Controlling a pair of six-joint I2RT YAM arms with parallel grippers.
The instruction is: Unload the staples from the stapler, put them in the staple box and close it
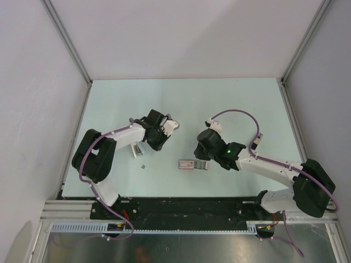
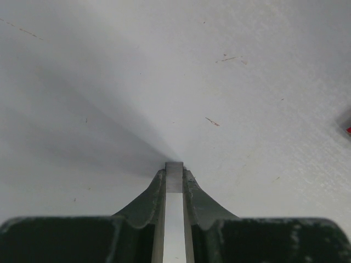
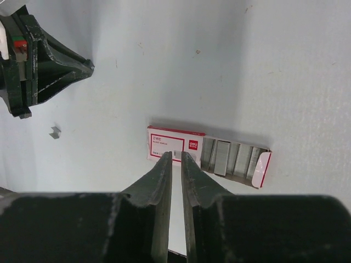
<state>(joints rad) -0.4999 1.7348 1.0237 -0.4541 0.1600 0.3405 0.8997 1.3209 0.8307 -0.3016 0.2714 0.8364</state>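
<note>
So here's what we're seeing. The left tool [image 2: 174, 172] is clamping down on a thin silver strip [image 2: 174, 179]. In its own wrist view the strip is sitting bottom centre, its squared end poking just past the fingertips, with bare bench [image 2: 164, 66] filling the rest of the frame. It could be a stick of staples or a part of the stapler, and we honestly can't tell which. In the top view a small grey piece [image 1: 136, 149] is lying apart from that tool's tip, left of centre, and again we can't tell whether that's the stapler. In the right wrist view the same tool is sitting in the upper left corner, with a bit of red and white [image 3: 16, 46] showing on its body, behind the fingers.

The right tool [image 3: 176, 157] is hanging right of centre in the top view, with its fingers drawn in to a thin slit. We can't tell if anything is pinched in there. In its own view the tips are lining up over the lower edge of a red and white staple box [image 3: 174, 141] in the middle of the frame. The box's tray [image 3: 263, 166] is sticking out to the right, with rows of staples [image 3: 222, 158] lying in it. A tiny loose staple bit [image 3: 55, 131] is lying on the bench at the left of that frame, well apart from the box. A red sliver [image 2: 347, 125] is peeking in at the right edge of the left wrist view, too cropped to name.
</note>
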